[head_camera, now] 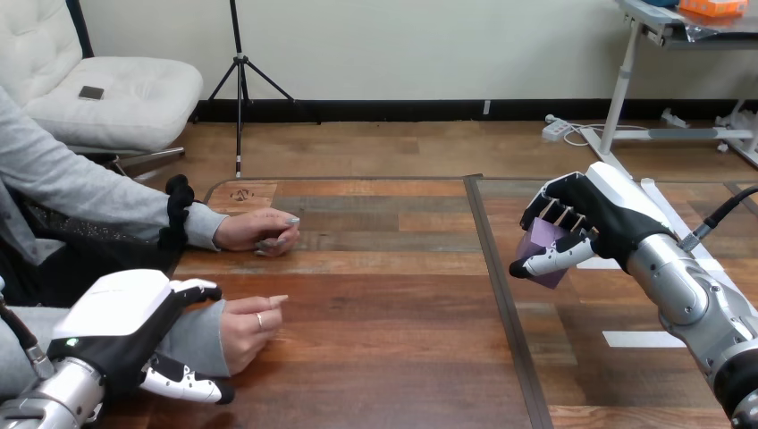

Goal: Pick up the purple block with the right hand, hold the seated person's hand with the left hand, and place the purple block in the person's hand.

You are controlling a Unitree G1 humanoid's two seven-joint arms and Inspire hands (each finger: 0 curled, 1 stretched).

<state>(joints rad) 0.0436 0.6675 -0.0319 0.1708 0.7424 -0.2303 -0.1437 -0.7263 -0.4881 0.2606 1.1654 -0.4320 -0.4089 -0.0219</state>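
I have my right hand (594, 214) wrapped tight round the purple block (545, 245), held up over the right side of the table (384, 357), and the person's near hand (246, 329) lies far off to its left, with my left hand (121, 313) curled round its wrist.

Purple block (543, 247) tilted, held aloft in right robot hand (597, 214).

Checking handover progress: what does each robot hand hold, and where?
The right robot hand holds the purple block, fingers over its top, thumb across its front. The left robot hand clasps the person's wrist.
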